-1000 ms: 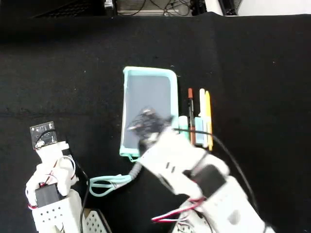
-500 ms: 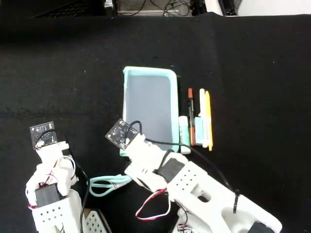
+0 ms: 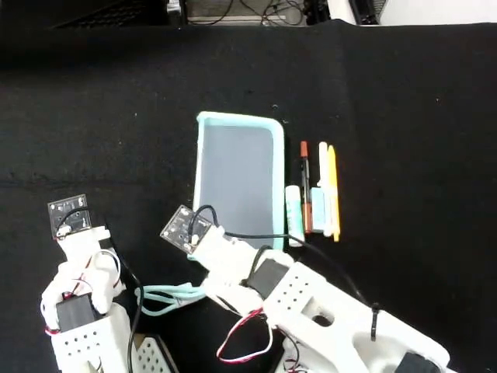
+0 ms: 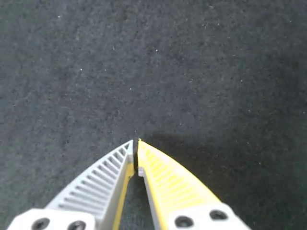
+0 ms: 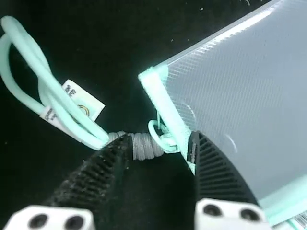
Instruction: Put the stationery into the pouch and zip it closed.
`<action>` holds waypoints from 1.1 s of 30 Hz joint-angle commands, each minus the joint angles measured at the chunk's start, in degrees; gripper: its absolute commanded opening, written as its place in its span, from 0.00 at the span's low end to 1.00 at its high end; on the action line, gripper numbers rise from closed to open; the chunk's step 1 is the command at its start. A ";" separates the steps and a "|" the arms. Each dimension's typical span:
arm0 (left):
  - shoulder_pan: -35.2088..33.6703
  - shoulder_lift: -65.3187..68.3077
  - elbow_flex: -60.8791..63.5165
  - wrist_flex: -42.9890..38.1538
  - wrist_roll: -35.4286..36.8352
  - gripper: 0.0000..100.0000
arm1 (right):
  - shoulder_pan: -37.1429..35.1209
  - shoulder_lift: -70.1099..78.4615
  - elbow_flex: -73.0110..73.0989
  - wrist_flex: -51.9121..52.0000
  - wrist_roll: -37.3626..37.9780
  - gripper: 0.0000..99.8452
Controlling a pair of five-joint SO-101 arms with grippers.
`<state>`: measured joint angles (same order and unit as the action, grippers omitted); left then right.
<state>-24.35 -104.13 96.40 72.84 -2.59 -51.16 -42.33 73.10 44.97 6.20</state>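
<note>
The pouch (image 3: 237, 175) lies flat mid-table, with a teal rim and a grey mesh face. Beside its right edge lies the stationery (image 3: 318, 194): several pens and markers side by side. My right arm (image 3: 256, 276) stretches to the pouch's near left corner. In the right wrist view my right gripper (image 5: 158, 141) is open. Its fingers straddle the grey-wrapped end of the teal strap (image 5: 48, 108) and the small ring at the pouch corner (image 5: 160, 103). My left gripper (image 4: 135, 142) is shut with nothing in it, over bare black cloth at the front left.
Black cloth (image 3: 404, 116) covers the whole table. The strap's loop (image 3: 167, 297) trails on the cloth between the two arms. My left arm (image 3: 78, 303) stands near the front left edge. Cables and equipment (image 3: 256, 9) lie beyond the far edge.
My right arm came down from above the pouch's near end and settled at its near left corner by the strap. The pouch shifted slightly. The left arm stayed still.
</note>
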 commanded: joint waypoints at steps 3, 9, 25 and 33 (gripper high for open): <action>-0.40 -0.09 0.92 -0.18 0.53 0.03 | -1.23 0.22 -0.40 0.97 0.62 0.18; -0.40 -0.09 0.92 -0.18 0.53 0.03 | 10.81 0.31 -0.84 -8.62 7.82 0.18; -0.40 -0.09 0.92 -0.18 0.53 0.03 | 9.76 -0.22 -17.19 21.80 9.23 0.18; -0.40 -0.09 0.92 -0.18 0.53 0.03 | 7.47 0.22 -14.99 31.21 22.42 0.11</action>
<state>-24.35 -104.13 96.40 72.84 -2.59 -43.08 -42.24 58.24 75.21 25.36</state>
